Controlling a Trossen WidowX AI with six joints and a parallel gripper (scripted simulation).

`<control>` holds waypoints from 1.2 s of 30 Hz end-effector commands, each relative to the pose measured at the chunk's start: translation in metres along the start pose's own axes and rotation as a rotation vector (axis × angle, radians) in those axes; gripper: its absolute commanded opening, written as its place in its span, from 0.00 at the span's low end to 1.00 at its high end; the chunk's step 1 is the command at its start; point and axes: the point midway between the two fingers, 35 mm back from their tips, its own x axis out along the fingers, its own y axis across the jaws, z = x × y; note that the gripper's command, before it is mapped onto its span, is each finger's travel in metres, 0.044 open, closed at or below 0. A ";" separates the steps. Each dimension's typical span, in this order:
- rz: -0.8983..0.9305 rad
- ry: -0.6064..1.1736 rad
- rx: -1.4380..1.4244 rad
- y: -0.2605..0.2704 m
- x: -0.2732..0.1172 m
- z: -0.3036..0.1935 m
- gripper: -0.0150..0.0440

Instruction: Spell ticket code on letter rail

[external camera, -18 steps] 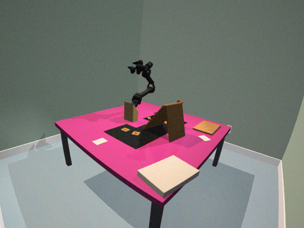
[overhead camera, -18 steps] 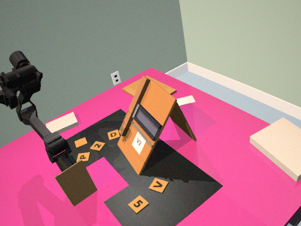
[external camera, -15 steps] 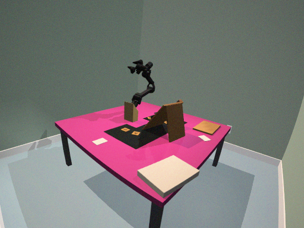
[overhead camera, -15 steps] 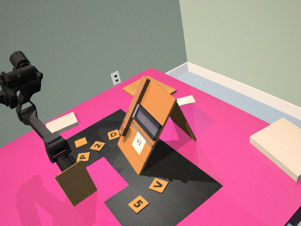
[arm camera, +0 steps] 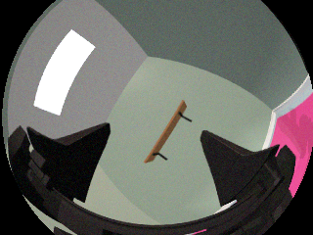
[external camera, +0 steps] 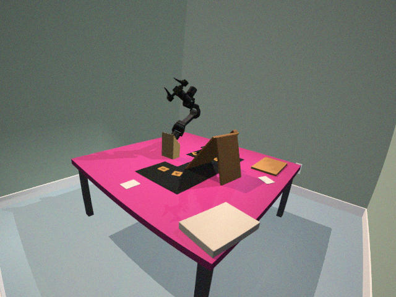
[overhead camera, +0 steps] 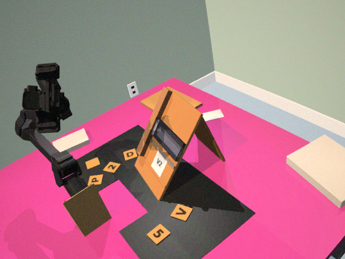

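Top view shows the ticket (overhead camera: 159,163) white, printed V2 in black.

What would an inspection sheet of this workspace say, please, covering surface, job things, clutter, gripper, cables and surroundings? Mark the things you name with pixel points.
Surface: glossy pink square table (overhead camera: 278,178) (external camera: 127,166) with a black angular mat (overhead camera: 194,189) (external camera: 153,176).
Job things: orange wooden leaning board (overhead camera: 182,108) with a white paper ticket (overhead camera: 157,167) reading V2; flat orange square tiles marked V (overhead camera: 187,213), 2 (overhead camera: 108,167), 5 (overhead camera: 152,234), D (overhead camera: 135,151) and P (overhead camera: 99,177), plus one showing no mark (overhead camera: 92,163), all off the rail.
Clutter: thick cream rectangular slab (overhead camera: 317,164) (external camera: 219,223); flat orange wooden panel (overhead camera: 189,97) (external camera: 269,165). Their purpose is unclear.
Gripper: black parallel-jaw gripper (external camera: 168,83) (arm camera: 156,132), raised, open, holding nothing.
Cables: nothing seen.
Surroundings: green walls; white two-hole wall outlet (overhead camera: 132,85).
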 end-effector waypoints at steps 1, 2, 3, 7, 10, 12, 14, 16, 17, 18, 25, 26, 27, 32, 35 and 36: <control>0.051 0.249 -0.166 -0.014 -0.011 -0.055 1.00; 0.072 0.323 -0.211 -0.019 -0.017 -0.070 1.00; 0.095 0.397 -0.255 -0.023 -0.023 -0.085 1.00; 0.198 0.692 -0.413 -0.045 -0.059 -0.139 1.00; 0.290 0.911 -0.512 -0.064 -0.094 -0.172 1.00; 0.358 1.056 -0.567 -0.078 -0.120 -0.189 1.00; 0.430 1.200 -0.611 -0.092 -0.148 -0.202 1.00; 0.506 1.342 -0.643 -0.107 -0.177 -0.210 1.00; 0.546 1.413 -0.655 -0.114 -0.192 -0.213 1.00; 0.587 1.482 -0.662 -0.121 -0.207 -0.215 1.00; 0.883 1.932 -0.611 -0.163 -0.305 -0.197 1.00; 0.904 1.961 -0.600 -0.165 -0.311 -0.194 1.00; 0.911 1.971 -0.596 -0.166 -0.313 -0.193 1.00; 0.911 1.971 -0.596 -0.166 -0.313 -0.193 1.00; 0.911 1.971 -0.596 -0.166 -0.313 -0.193 1.00; 0.911 1.971 -0.596 -0.166 -0.313 -0.193 1.00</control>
